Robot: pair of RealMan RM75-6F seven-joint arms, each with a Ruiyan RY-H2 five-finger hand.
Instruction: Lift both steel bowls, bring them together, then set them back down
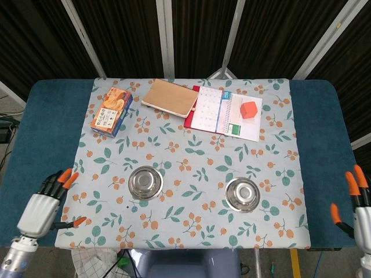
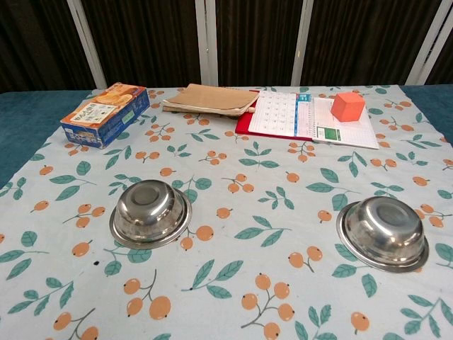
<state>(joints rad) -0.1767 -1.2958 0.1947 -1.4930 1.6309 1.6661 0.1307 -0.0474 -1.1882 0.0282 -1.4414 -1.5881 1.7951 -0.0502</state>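
Two steel bowls sit upside down on the floral cloth, apart from each other: the left bowl [image 1: 145,182] [image 2: 150,212] and the right bowl [image 1: 242,194] [image 2: 383,232]. Nothing touches either one. My left hand [image 1: 43,203] hangs at the lower left over the blue table edge, fingers spread and empty. At the lower right corner my right hand [image 1: 359,207] is also spread and empty, partly cut off by the frame. Neither hand appears in the chest view.
A snack box [image 1: 111,110] lies at the back left. A brown notebook [image 1: 169,97], an open calendar planner [image 1: 226,114] and an orange cube [image 1: 248,109] on it lie along the back of the cloth.
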